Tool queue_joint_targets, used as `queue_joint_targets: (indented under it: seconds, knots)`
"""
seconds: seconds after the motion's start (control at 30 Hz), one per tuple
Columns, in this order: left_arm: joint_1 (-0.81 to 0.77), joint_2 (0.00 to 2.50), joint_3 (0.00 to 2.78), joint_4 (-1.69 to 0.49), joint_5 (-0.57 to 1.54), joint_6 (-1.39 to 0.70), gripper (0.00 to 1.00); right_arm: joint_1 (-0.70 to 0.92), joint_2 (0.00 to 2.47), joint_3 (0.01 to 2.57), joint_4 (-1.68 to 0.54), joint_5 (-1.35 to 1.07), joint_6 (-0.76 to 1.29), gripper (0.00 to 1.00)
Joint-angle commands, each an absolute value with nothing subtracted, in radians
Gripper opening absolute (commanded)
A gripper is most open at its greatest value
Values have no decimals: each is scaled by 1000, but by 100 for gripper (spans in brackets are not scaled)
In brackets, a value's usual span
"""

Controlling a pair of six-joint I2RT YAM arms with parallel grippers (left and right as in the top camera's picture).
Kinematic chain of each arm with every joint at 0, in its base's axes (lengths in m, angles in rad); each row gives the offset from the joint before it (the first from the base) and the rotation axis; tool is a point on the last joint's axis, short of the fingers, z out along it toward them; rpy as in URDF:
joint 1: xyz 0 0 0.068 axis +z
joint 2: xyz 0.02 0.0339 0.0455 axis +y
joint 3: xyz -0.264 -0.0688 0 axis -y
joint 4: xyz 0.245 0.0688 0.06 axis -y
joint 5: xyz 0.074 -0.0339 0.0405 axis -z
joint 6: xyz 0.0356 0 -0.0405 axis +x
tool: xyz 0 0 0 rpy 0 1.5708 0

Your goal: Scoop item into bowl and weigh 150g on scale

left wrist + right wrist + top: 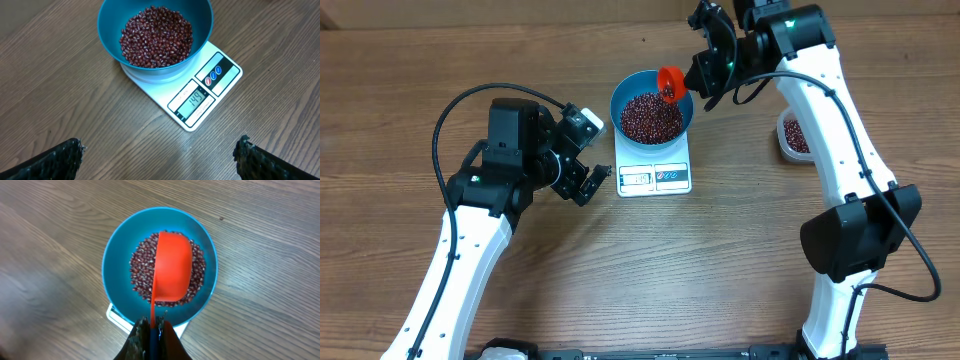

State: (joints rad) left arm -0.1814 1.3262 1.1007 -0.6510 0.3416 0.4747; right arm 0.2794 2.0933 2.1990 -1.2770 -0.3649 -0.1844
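**Right pinching, left spread**

The smooth, round blue bowl (623, 98) of grainy red-brown beans (650, 118) sits on the 12 o'clock end of the flat white scale (655, 178). My right gripper (151, 326) pinches the red scoop (172, 270) by its thin handle over the beans. My left gripper (160, 156) is spread wide.

On wooden table (720, 260): scale (654, 178), tub (793, 138)

One bowl (623, 90), one scale (654, 178), one scoop (670, 80)

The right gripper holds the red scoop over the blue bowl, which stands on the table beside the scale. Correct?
No. The bowl stands on the scale, not beside it; the left wrist view shows this. The right gripper does hold the scoop over it.
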Motion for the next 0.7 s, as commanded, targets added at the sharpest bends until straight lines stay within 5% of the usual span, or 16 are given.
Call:
queue_joint_targets:
  seconds: [0.0, 0.67]
  knots:
    - [-178, 1331, 1123, -650, 359, 487, 100, 287, 2048, 2234, -1276, -308, -187, 4]
    - [-178, 1331, 1123, -650, 359, 487, 100, 220, 2048, 2234, -1277, -477, -184, 4]
